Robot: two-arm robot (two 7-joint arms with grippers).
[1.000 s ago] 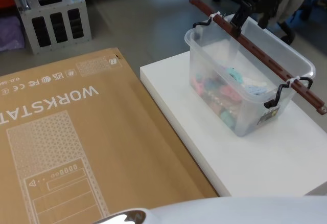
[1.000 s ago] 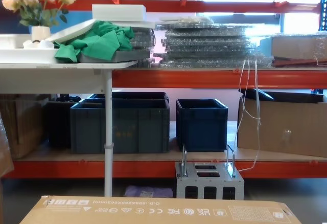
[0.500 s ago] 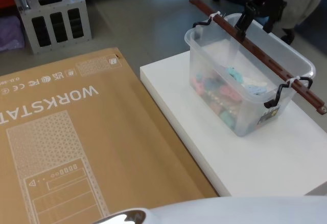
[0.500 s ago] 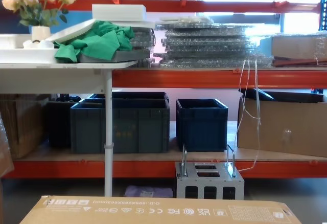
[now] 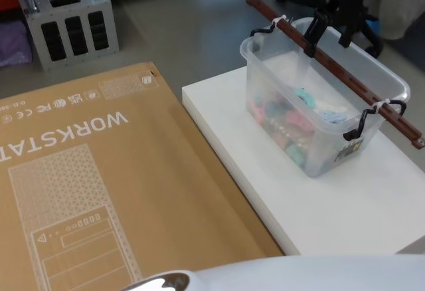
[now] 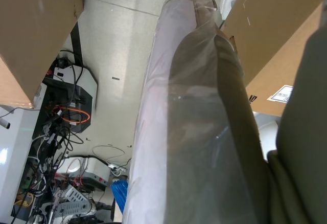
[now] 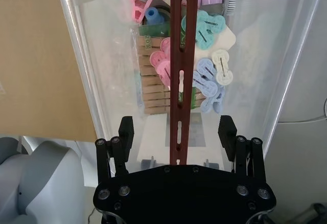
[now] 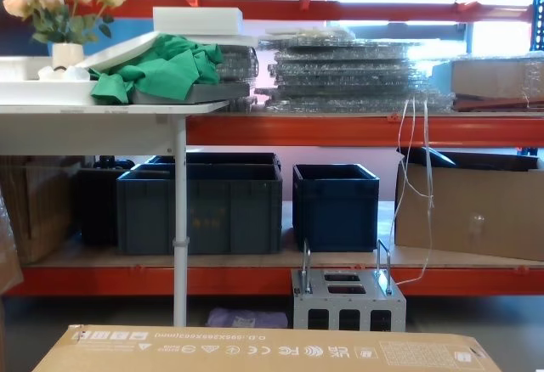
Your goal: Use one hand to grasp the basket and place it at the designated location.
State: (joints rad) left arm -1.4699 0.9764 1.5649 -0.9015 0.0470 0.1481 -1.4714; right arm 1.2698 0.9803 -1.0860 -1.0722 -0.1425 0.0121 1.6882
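Head view: right pincer (image 5: 329, 37) above basket (image 5: 292, 125) on white surface (image 5: 345, 204), fingers (image 5: 313, 35) apart, one either side of red-brown handle (image 5: 345, 81).

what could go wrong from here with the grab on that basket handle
1. The right gripper is open astride the handle, seemingly at about its middle. If it lifts off-centre, one end of the basket may sag.
2. The handle is fastened by white ties, and a jerky lift could loosen one.
3. Loose clips lie in the open basket, so a tilt might spill them.
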